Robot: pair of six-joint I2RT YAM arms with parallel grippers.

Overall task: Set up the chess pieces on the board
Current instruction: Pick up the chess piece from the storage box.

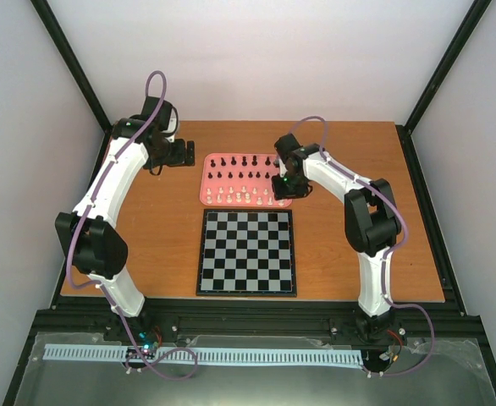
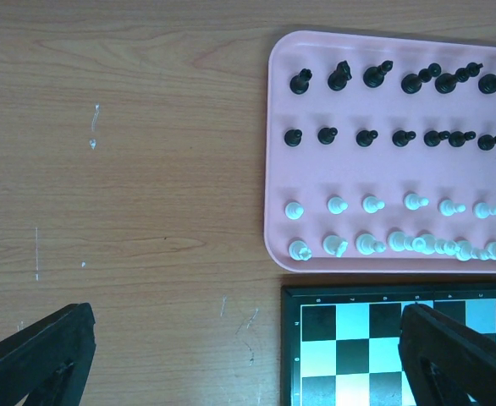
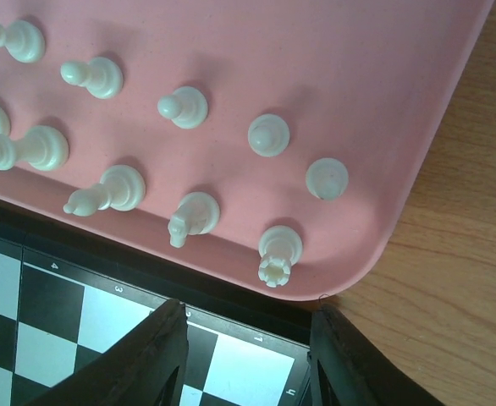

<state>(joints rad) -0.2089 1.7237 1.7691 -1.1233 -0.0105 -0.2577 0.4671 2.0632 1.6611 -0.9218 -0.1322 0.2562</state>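
Fingers (image 3: 146,359) of the right gripper (image 3: 248,342) are standing partly apart, gripping nothing, hovering beside the white rook (image 3: 279,254) at the pink tray's (image 3: 400,101) corner, probably to straddle it. All chess pieces (image 2: 366,137) are sitting in that tray, none on the board (image 1: 248,251). Left gripper (image 2: 248,364) is gaping wide.

A pink tray (image 2: 275,169) lies on the wooden surface (image 2: 129,169) at the upper right. It carries two upper rows of black pieces (image 2: 366,137) and two lower rows of white pieces (image 2: 372,204), the lowest row crowded toward the right. Just below the tray lies a corner of the board (image 2: 349,338). The left hand (image 2: 246,315) has its dark fingers (image 2: 45,359) spread wide, one over wood and one over the board.
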